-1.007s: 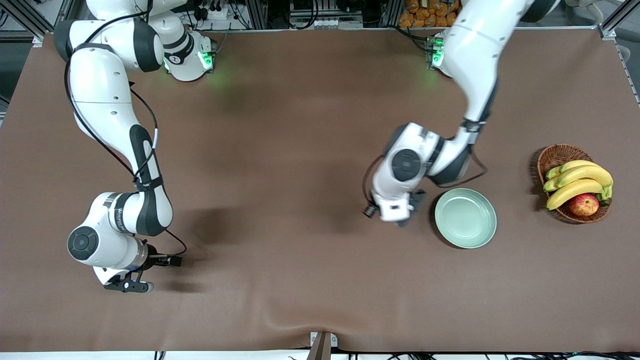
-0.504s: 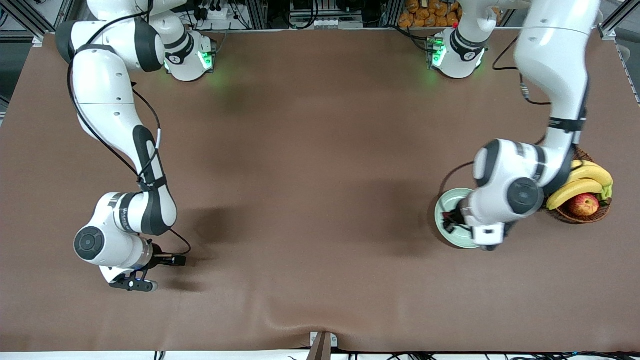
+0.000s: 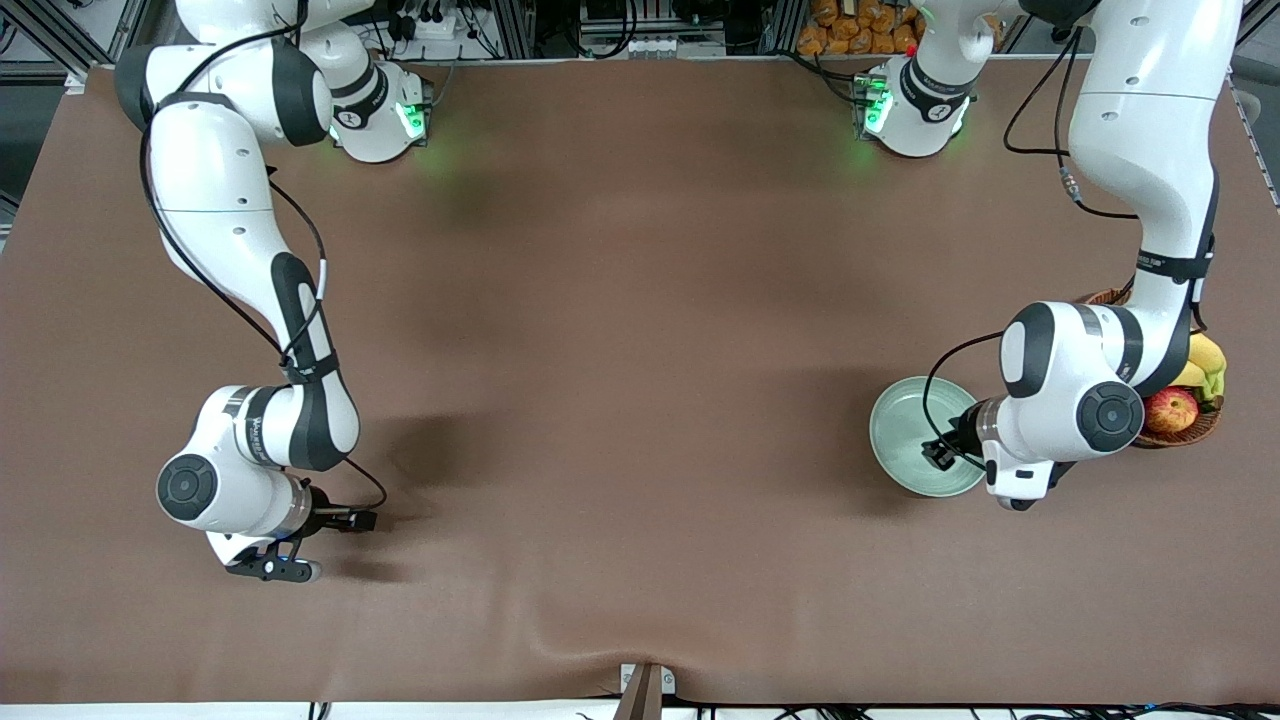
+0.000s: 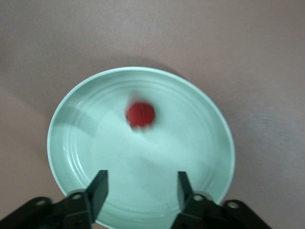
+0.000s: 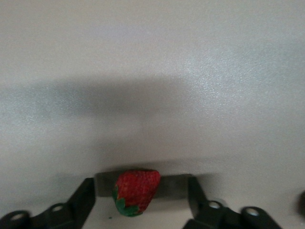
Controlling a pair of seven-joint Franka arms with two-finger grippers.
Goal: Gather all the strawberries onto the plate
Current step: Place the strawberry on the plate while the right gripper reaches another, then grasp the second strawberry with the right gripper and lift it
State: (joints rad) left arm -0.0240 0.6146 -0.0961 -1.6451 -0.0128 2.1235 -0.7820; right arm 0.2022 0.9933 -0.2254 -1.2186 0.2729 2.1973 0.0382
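Left wrist view: left tool [image 4: 140, 188] over plate [image 4: 76, 124], fingers apart, empty; one strawberry [image 4: 140, 115] in plate. Right wrist view: right tool [image 5: 141, 195] low at bench [image 5: 152, 71], fingers apart, flanking another strawberry [image 5: 136, 192].

The left arm's wrist covers part of the plate [image 3: 905, 432] and most of the basket [image 3: 1180, 432]. Below the left gripper [image 4: 141, 191], the strawberry in the plate [image 4: 140, 115] is a red blur. The strawberry between the right gripper's fingers [image 5: 136, 190] cannot be seen from the front.
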